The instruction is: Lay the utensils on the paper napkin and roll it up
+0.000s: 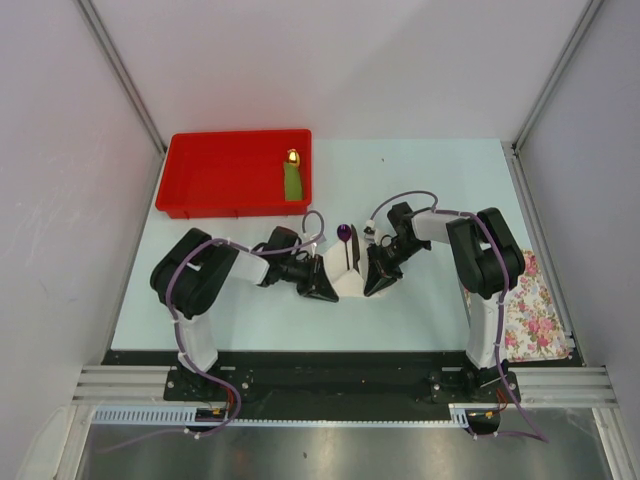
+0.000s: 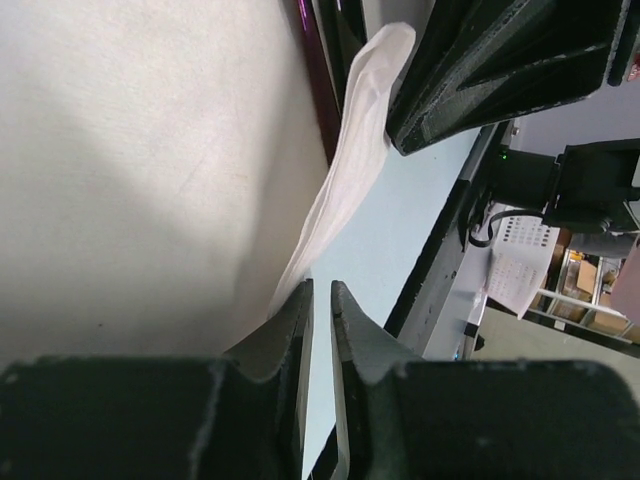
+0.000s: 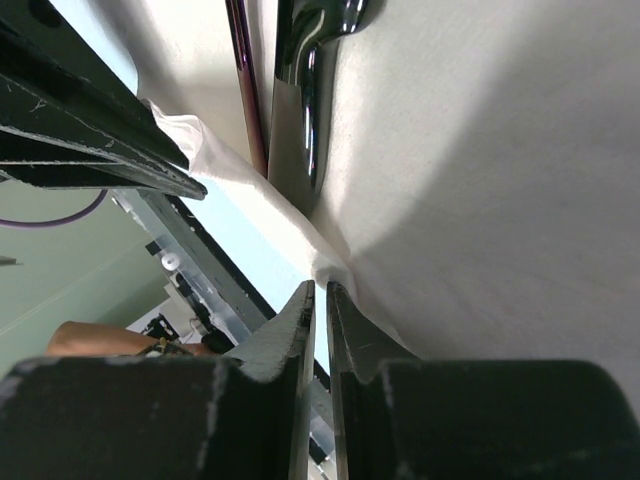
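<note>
The white paper napkin [image 1: 346,281] lies on the tabletop [image 1: 430,190] midway between the 2 arms. The black knife [image 3: 296,110] and the spoon [image 1: 344,234] lie side by side on it, the spoon's purple bowl past its far edge. The right tool [image 3: 320,288] is clenched on the napkin's raised near edge. The left tool [image 2: 320,290] has its jaws almost together at that same edge; I cannot tell whether it grips. A green piece [image 1: 292,178] sits in the red tray [image 1: 220,170], and a flowered cloth [image 1: 532,305] lies far right.

Overhead cam wide; wrist cams close, share napkin [image 2: 345,170].
</note>
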Robot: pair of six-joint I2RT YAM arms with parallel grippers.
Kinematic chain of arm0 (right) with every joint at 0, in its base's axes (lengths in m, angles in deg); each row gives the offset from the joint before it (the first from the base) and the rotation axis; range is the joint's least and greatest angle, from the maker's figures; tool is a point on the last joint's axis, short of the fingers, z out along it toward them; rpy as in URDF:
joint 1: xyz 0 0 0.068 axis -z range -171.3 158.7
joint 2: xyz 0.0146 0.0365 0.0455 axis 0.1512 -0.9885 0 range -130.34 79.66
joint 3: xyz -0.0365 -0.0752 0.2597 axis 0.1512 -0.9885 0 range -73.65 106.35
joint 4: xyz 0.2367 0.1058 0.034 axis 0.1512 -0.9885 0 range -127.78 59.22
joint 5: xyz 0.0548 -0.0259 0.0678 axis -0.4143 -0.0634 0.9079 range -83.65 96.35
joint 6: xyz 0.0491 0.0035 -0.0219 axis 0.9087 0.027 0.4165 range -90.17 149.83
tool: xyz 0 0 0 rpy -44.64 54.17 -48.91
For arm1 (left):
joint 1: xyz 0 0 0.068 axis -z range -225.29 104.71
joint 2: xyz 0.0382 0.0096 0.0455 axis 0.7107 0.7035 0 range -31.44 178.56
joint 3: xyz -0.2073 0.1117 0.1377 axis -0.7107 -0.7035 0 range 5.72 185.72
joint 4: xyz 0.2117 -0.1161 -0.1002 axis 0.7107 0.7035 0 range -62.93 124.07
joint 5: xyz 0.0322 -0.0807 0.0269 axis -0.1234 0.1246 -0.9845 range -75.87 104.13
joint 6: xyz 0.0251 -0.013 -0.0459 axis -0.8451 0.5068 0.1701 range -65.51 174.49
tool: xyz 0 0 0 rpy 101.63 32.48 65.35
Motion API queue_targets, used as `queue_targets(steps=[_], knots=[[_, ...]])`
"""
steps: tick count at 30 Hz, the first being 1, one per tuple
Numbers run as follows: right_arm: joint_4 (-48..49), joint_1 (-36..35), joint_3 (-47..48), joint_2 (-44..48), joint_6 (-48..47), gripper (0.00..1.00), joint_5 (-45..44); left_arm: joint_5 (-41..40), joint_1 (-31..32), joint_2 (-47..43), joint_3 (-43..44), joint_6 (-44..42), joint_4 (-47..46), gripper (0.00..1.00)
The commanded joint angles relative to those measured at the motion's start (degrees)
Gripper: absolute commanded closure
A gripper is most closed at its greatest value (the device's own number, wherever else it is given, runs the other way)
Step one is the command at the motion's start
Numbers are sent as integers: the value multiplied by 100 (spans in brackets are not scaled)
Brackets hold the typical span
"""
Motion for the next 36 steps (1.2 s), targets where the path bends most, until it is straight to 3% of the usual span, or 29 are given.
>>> queue_targets(steps=[1,10,20,28,36], knots=[[129,-114,86,-113,-187,86,-433,174,-1,-259,-148,20,-698,82],[103,-140,86,-131,-187,86,-424,246,184,-393,-34,494,-1491,82],[77,-131,112,-78,-213,85,-495,-168,-88,415,-7,548,-1238,90],[-2,-131,86,9,-222,82,-960,-309,-97,487,-130,442,-1088,96],[112,-149,393,80,-46,82,-469,-353,-97,469,-86,284,-912,100]])
